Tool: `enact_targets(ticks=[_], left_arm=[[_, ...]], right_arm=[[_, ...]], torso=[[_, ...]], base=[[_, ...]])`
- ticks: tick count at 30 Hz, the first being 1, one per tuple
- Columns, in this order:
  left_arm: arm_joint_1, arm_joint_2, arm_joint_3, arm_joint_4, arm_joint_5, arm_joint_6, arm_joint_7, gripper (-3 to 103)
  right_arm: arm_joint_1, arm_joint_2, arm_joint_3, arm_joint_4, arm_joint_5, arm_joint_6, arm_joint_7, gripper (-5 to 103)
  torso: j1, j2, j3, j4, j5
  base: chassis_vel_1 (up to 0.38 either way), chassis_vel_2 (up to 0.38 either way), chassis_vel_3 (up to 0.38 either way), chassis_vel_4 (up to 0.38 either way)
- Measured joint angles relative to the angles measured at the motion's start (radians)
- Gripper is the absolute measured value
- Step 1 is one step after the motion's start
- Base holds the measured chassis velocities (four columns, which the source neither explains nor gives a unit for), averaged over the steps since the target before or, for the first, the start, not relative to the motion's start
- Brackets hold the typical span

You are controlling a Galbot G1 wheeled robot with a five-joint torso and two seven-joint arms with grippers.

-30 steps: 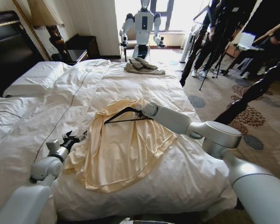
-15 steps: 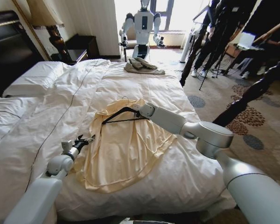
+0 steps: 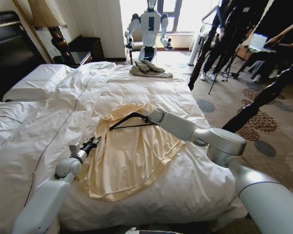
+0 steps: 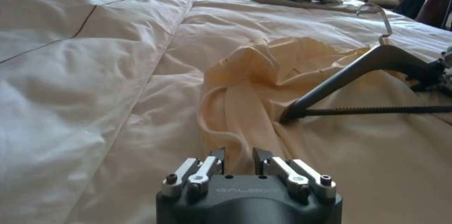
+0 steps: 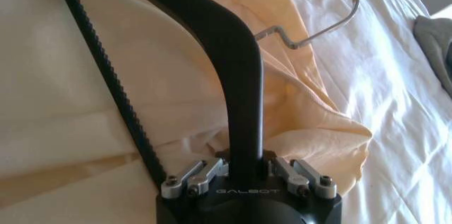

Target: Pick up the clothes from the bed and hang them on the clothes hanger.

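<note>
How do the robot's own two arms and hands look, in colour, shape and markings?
Both arms are smooth light-grey tubes with rounded, ball-like joints. The right arm is thick, with a bulbous elbow; the left arm narrows toward a slim wrist. The left hand and right hand have a dark grey body embossed with "GALBOT" and silver metal linkages with small screws, carrying short dark fingers.

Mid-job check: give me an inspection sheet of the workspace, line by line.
Surface: bed, white duvet, rumpled.
Job's things: clothes lie flat on the duvet; clothes hanger rests on the collar end.
Clutter: grey garment at the far edge of the bed.
Grippers: right gripper shut on the hanger's arm; left gripper open at the garment's edge.
Cables: nothing seen.
Surroundings: another robot by the window, tripods and people on the carpet.
</note>
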Motion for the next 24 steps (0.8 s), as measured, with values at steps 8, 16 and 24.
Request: enact_targets(ticks=[8, 16, 24], left_arm=[[-0.001, 0.009, -0.007, -0.012, -0.012, -0.015, -0.01, 2], [-0.032, 0.032, -0.03, -0.06, -0.03, -0.024, -0.031, 2], [-0.028, 0.058, -0.105, -0.115, -0.028, -0.037, -0.033, 2]], right_arm=[[-0.005, 0.001, 0.006, -0.001, -0.004, 0.003, 0.002, 18], [-0.007, 0.025, 0.019, -0.005, -0.003, -0.002, 0.029, 18], [-0.012, 0.036, 0.015, -0.008, -0.004, -0.005, 0.031, 18]], torso=[[0.0, 0.0, 0.0, 0.0, 0.0], [0.0, 0.0, 0.0, -0.0001, 0.0001], [0.0, 0.0, 0.0, -0.0003, 0.0]], base=[[0.0, 0.0, 0.0, 0.0], [0.0, 0.0, 0.0, 0.0], [0.0, 0.0, 0.0, 0.0]])
